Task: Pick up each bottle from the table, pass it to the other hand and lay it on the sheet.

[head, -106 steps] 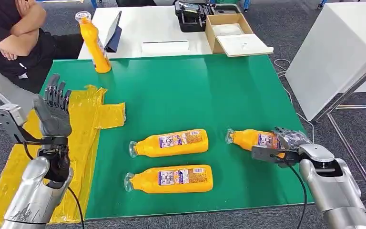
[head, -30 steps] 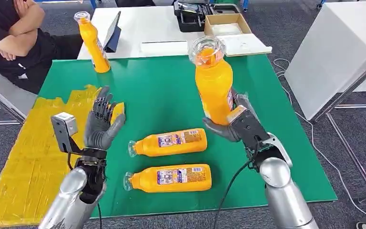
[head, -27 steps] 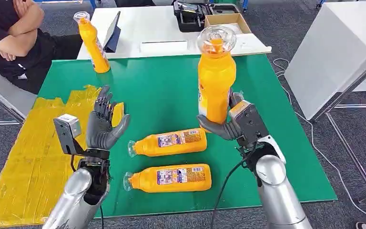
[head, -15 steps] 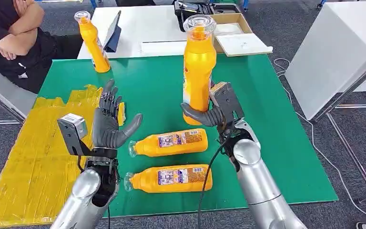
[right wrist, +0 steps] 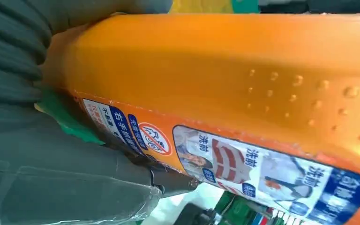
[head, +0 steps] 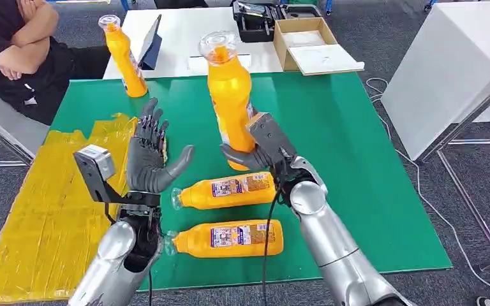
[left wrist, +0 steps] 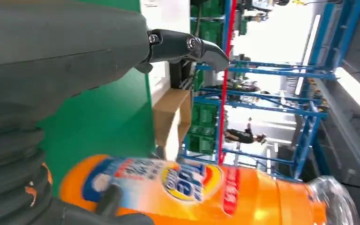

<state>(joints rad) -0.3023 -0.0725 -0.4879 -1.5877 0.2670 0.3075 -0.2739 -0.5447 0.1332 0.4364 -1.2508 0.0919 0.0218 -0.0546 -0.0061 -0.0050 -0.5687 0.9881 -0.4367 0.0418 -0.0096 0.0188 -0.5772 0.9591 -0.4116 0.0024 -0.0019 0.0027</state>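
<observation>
Orange plastic bottle with clear cap [head: 230, 95] upright, tilted slightly, raised above green worktop [head: 332, 127], gripped low on body by right hand [head: 255, 150]. Left hand [head: 150, 159] just beside held bottle, palm facing it, fingers spread, holding nothing. Two more orange bottles lying on worktop: one [head: 226, 189] just below held bottle, other [head: 226, 238] nearer robot. Fourth orange bottle [head: 122, 54] standing at worktop's far left corner. Crumpled yellow plastic sheet [head: 44, 210] left of left hand
</observation>
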